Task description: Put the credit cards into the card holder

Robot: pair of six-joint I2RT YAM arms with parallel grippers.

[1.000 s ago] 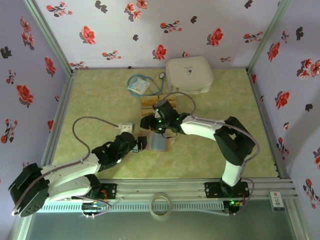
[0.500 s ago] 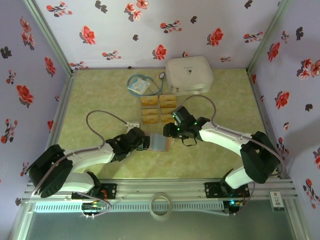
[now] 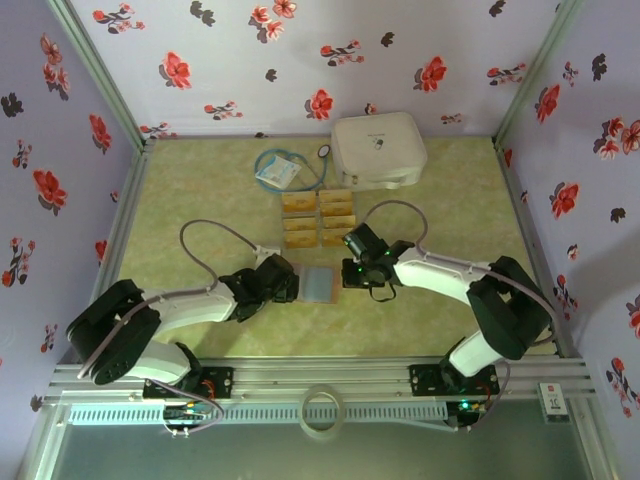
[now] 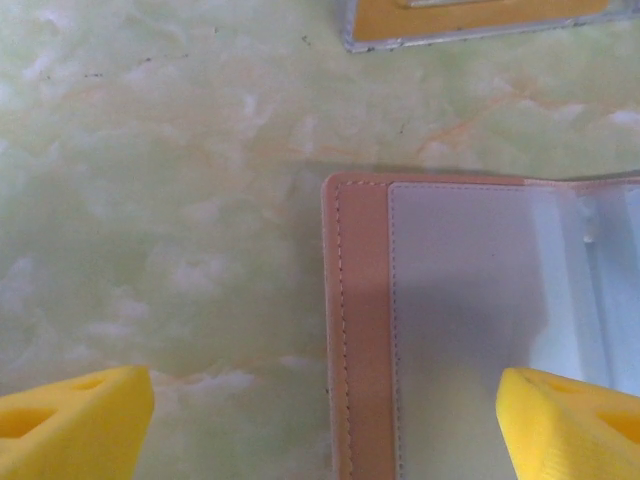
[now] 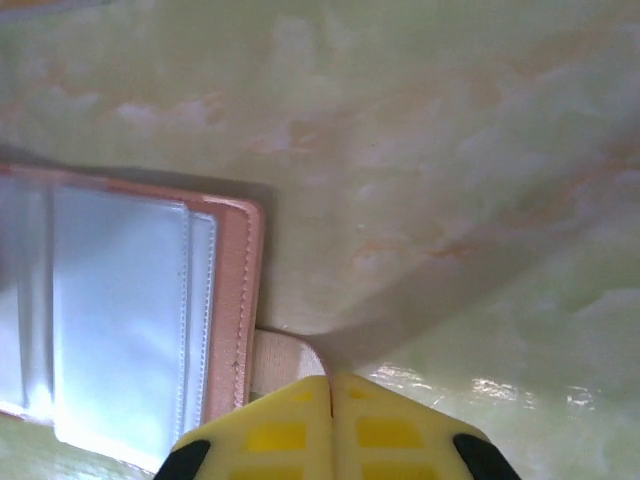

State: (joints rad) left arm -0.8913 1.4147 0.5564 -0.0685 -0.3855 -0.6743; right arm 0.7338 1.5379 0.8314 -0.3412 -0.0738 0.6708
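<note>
As it is viewed from above, the counter (image 3: 200, 200) is shown with a white case (image 3: 378, 148) at its far edge. The card holder (image 3: 318, 284) is laid open near the middle, between the claws. The left claw (image 4: 320, 430) is spread wide over the holder's left edge, with nothing gripped. The right claw (image 5: 330, 385) is pressed shut beside its right edge. The credit cards (image 3: 318, 218) are laid in two columns just beyond.

Pale lilac walls (image 3: 300, 60) printed with red and black flowers (image 3: 176, 69) enclose a yellow-green marbled counter (image 3: 180, 190), edged by grey metal rails (image 3: 330, 375) under soft even light.
</note>
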